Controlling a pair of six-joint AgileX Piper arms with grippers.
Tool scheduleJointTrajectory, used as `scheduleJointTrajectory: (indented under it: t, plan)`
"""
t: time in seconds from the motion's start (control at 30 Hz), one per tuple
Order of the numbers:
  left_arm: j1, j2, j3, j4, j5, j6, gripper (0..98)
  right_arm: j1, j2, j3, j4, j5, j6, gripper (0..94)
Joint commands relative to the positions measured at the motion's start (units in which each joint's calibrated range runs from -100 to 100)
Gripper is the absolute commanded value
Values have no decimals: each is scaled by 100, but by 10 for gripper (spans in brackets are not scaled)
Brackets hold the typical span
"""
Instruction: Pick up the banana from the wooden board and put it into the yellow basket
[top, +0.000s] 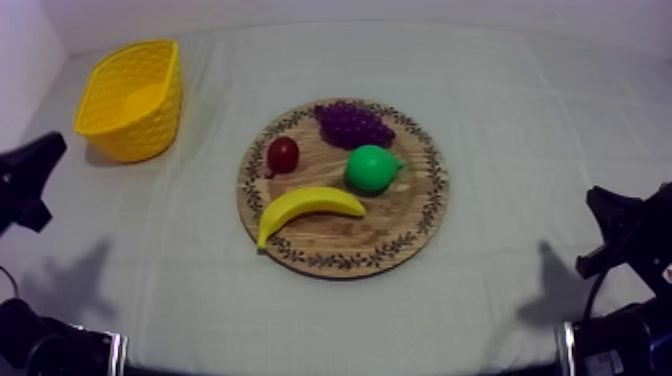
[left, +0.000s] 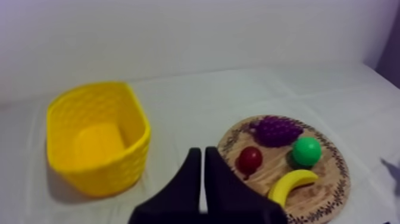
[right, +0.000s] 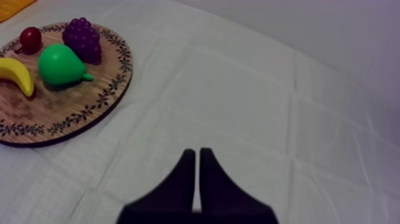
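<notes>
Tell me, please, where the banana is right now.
In the top view the banana lies front-left on the wooden board, beside the pear and small red fruit.

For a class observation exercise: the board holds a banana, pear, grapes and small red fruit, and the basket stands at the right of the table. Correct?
No: the basket stands at the left of the table, as the top view shows. The board does hold the banana, pear, grapes and small red fruit.

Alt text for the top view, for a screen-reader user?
A round wooden board at mid-table holds a banana, a green pear, purple grapes and a small red fruit. An empty yellow basket stands apart at the upper left.
</notes>
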Motion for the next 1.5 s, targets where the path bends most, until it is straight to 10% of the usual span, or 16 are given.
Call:
scheduleJointTrajectory:
  t: [0.0,0.63,1.03,1.47]
  plan:
    - [409,1161,-2131,-67,515,-161,2,1,-4,-3,-2,-1,-1,5]
    - [2348,4816,-4262,-1048,867,354,7,1,-4,-3,-2,-1,-1,5]
    - [2400,5987,-3278,-1108,721,756,12,1,-4,-3,-2,-1,-1,5]
    - [2153,6844,-3114,-1242,791,90,66,1,-4,-3,-2,-1,-1,5]
